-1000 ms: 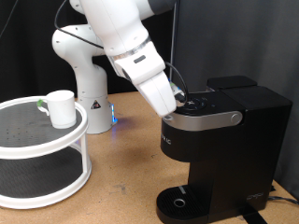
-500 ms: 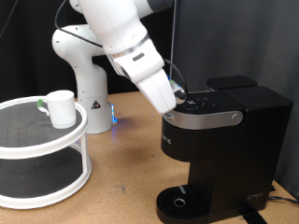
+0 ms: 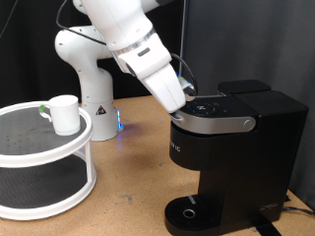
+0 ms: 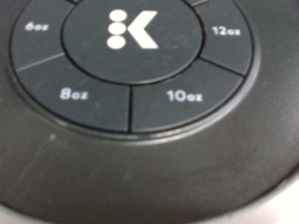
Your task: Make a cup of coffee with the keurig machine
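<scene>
at the lid-lifting step: gripper (image 3: 185,101) down at the keurig (image 3: 236,147) top, lid handle right at the fingers. open or closed, cannot tell. cup (image 3: 64,114) well away on a white rack (image 3: 49,167), not under the spout.

Slightly blurred keurig machine (image 4: 140,177) button dial (image 4: 131,56): 6oz, 8oz, 10oz, 12oz.

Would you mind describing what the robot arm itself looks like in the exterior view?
The arm is glossy white with rounded, bulky segments and dark seams at the joints. Its white base shows a small blue light low down. A thin black cable loops beside the wrist. The gripper is visible at the Keurig's top.
</scene>
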{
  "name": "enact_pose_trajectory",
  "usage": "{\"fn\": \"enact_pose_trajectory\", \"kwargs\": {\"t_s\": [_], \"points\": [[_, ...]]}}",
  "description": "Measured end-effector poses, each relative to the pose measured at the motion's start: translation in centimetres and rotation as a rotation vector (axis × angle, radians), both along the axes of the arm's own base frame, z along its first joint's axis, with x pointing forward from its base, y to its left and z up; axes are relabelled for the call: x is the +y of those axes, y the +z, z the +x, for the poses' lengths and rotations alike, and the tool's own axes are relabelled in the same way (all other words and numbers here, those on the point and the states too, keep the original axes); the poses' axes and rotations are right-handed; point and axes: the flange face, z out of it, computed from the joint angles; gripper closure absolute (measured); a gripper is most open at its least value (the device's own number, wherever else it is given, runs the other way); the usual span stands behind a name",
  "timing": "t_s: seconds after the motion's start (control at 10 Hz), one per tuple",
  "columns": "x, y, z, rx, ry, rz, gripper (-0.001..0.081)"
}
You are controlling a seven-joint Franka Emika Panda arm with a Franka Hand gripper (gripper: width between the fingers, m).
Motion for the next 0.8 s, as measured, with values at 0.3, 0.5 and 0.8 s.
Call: {"fn": "enact_pose_trajectory", "kwargs": {"t_s": [0.3,0.5,0.8], "points": [[0.4,0.1,-0.2,0.046,-0.005,-0.017,0.0805],[0.6,0.2,-0.2,0.051,-0.005,-0.015,0.0805],[0.7,1.8,-0.4,0.044,0.014,0.036,0.0805]]}}
